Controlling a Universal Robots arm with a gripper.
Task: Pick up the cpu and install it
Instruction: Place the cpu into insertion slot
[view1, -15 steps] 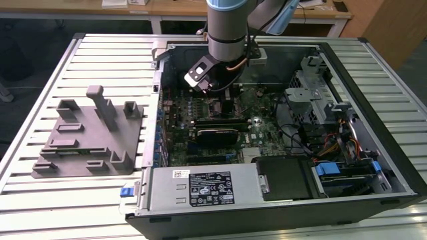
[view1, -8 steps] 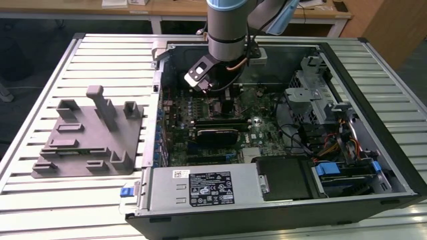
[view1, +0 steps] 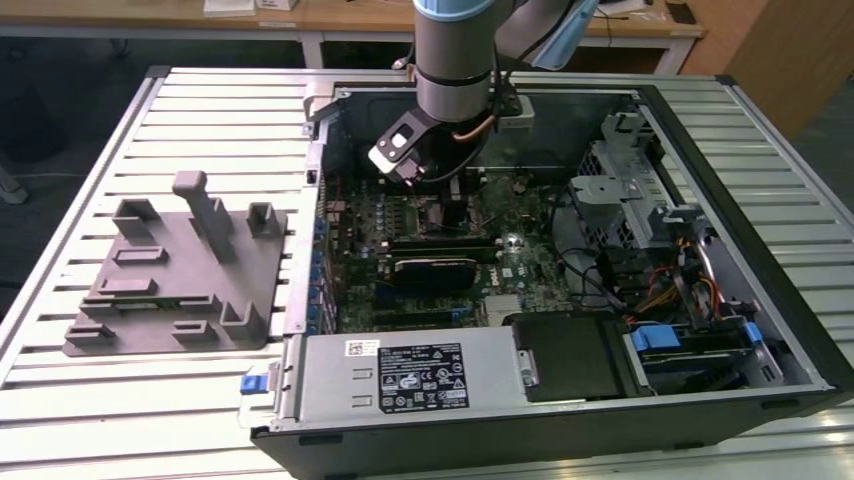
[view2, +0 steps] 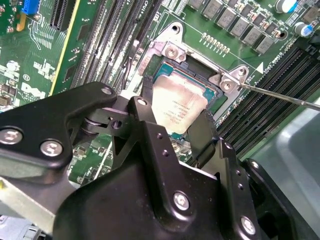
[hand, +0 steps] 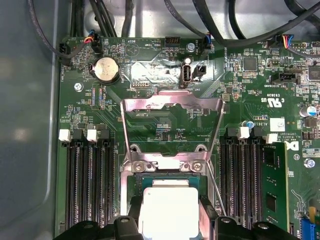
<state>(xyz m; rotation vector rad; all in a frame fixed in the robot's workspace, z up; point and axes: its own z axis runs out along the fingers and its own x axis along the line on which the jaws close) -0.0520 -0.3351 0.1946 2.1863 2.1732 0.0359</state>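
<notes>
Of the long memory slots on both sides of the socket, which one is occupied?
The one holding the green module, in the bank farther from the grey case wall; the other slots are empty.

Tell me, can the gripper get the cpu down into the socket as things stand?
Probably yes. The load plate is flipped open, the socket lies uncovered, and the gripper holds the cpu right at it, with nothing visible between them.

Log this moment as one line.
claw: shut on cpu | place: at open socket | load plate: raised | seated: cannot tell
</notes>
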